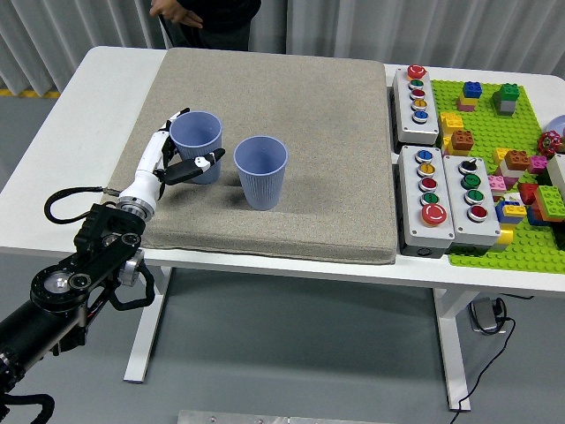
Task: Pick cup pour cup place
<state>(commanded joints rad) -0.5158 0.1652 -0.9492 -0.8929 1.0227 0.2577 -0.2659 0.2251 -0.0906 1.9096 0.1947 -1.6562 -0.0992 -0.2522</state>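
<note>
Two blue ribbed paper cups stand upright on the grey mat. The left cup is in the grasp of my left hand. Its white fingers lie along the cup's left side and the black thumb presses its front. The cup's base still looks to rest on the mat. The right cup stands free a short way to the right. Both cups look empty inside. My right arm is out of view.
Grey button boxes sit right of the mat, then a green baseplate with several toy bricks. A person stands at the far edge, one hand low near the table's back.
</note>
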